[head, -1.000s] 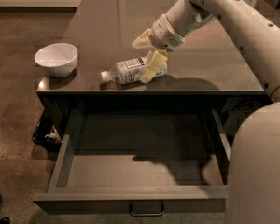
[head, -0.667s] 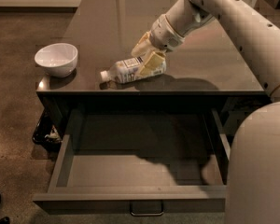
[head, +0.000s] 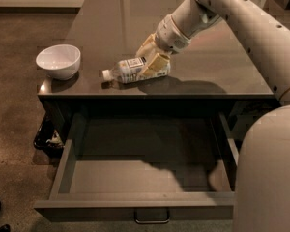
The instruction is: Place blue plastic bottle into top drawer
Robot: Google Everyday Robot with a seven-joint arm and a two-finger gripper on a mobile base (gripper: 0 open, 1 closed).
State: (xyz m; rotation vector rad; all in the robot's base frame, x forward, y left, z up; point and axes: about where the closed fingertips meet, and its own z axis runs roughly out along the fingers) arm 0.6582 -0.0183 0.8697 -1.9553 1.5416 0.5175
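Observation:
The blue plastic bottle (head: 131,70) lies on its side near the front edge of the dark tabletop (head: 116,18), white cap pointing left. My gripper (head: 151,57) reaches down from the upper right. Its two pale fingers (head: 155,65) clasp the bottle's right half, one behind it and one in front. The top drawer (head: 140,207) is pulled wide open below the table edge and its inside is empty. Its metal bar handle (head: 152,219) is at the front centre.
A white bowl (head: 58,60) stands at the table's left front corner. My arm's large pale body (head: 268,178) fills the lower right, beside the drawer's right side. Dark clutter (head: 47,137) sits on the floor left of the drawer.
The fingers have drawn together around the bottle's right half. The bottle has shifted slightly up and back in the view. The drawer and the bowl have not moved.

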